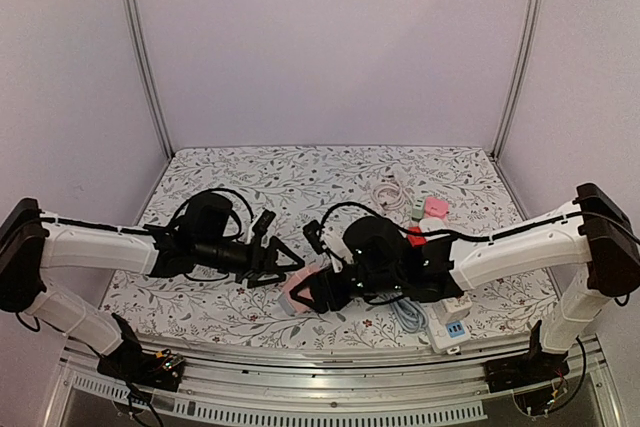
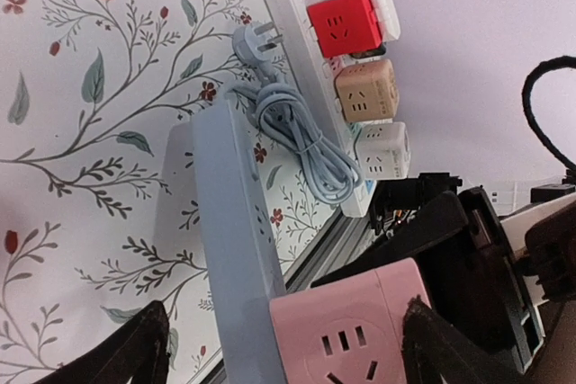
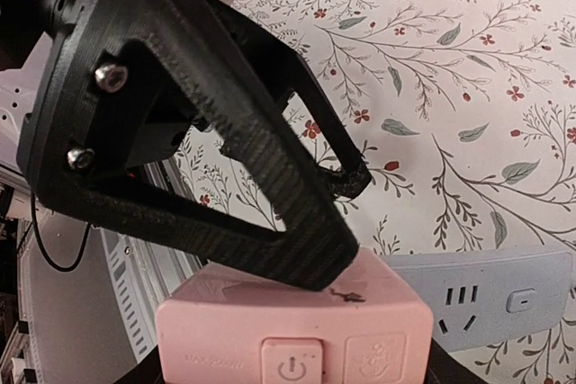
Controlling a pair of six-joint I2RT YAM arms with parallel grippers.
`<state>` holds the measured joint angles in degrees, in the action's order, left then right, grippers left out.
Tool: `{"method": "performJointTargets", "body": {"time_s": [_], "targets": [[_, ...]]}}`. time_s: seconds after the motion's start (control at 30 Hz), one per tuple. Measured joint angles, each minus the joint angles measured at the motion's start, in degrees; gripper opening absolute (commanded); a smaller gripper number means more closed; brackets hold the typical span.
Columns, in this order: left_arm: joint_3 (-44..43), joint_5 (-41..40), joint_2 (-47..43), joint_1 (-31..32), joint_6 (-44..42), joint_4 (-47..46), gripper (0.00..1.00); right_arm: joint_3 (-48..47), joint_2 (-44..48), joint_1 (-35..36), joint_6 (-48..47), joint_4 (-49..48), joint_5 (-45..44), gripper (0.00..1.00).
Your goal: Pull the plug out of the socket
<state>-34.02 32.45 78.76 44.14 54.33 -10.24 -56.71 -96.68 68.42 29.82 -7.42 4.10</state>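
Grippers are seen close together low in the middle of the top view. The left gripper (image 1: 285, 265) is spread wide with nothing gripped, and the right gripper (image 1: 318, 294) is clamped on the pink cube plug (image 1: 295, 292). A flowered tablecloth (image 1: 300, 177) is spread beneath them. A blue power strip (image 3: 486, 299) is seen at the lower right of the right wrist view, just beside the plug. One left finger (image 3: 270, 222) is rested on the plug's top.

Left arm (image 1: 95, 245), right arm (image 1: 515, 252): white link shells, black joints, black cables (image 1: 345, 205). Fingers (image 3: 297, 231): black, triangular, open-frame, ribbed; two silver screws (image 3: 110, 77).
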Motion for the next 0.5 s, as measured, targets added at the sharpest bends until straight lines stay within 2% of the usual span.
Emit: {"method": "performJointTargets", "body": {"time_s": [0.37, 0.5], "targets": [[-0.1, 4.0, 3.2, 0.0, 1.7, 0.0, 0.89, -4.2, 1.2, 4.8, -13.3, 8.1, -3.5, 0.30], [-0.2, 5.4, 4.6, 0.0, 2.2, -0.1, 0.85, -7.1, 1.2, 6.3, -17.9, 9.6, -2.8, 0.30]]}}
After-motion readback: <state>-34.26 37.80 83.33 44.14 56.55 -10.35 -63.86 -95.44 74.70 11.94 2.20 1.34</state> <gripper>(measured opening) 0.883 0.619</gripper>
